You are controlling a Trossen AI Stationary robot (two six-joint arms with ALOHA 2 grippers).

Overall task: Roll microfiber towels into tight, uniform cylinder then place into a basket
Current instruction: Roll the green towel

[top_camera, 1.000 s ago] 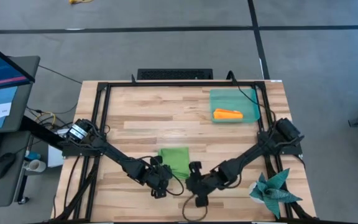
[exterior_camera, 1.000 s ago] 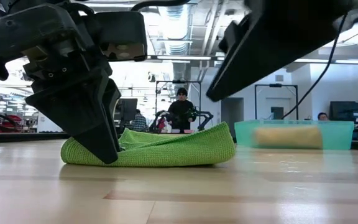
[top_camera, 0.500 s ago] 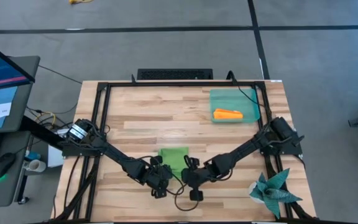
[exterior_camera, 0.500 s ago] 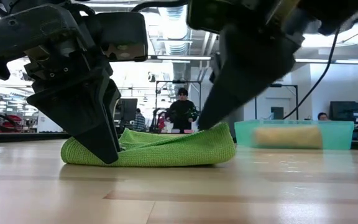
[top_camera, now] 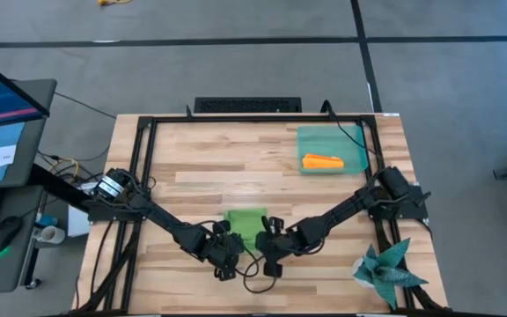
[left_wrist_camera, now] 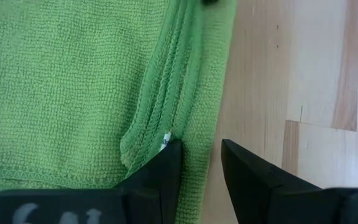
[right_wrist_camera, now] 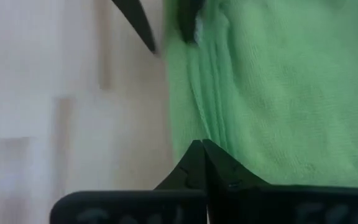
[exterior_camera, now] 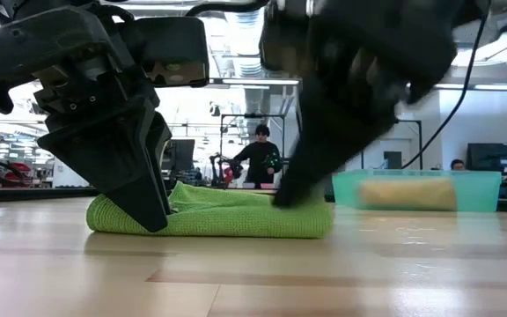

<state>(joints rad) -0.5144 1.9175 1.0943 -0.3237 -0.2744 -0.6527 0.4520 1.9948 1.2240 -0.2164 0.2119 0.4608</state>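
A lime green towel (top_camera: 246, 225), folded in several layers, lies flat on the wooden table near its front edge, also seen in the low view (exterior_camera: 218, 216). My left gripper (left_wrist_camera: 201, 165) is at the towel's near left corner, part open. My right gripper (right_wrist_camera: 199, 148) is shut at the towel's near right corner (exterior_camera: 290, 199). The orange towel (top_camera: 322, 161) lies rolled up inside the teal basket (top_camera: 311, 139) at the far right. My left gripper has the towel's near edge (left_wrist_camera: 194, 140) between its two fingers, at the left corner, where several layers are stacked. The fingers slant down from the near left. The towel lies on the table. My right gripper's shut fingertips (right_wrist_camera: 191, 155) bear on the towel's near edge at the right corner, slanting down from the near right. Whether any layer is caught between them, I cannot tell. The towel lies flat under them.
A dark teal spiky potted plant stands at the table's near right corner. A black frame (top_camera: 148, 132) runs around the tabletop. Bare wood (top_camera: 227, 163) lies between the towel and the far edge. People stand in the room beyond (exterior_camera: 260, 158).
My right gripper has gone toward the table's left and down onto the green towel's near right corner, rolling a little. The towel's raised right end has been pushed down flatter. The rest of the towel has stayed in place.
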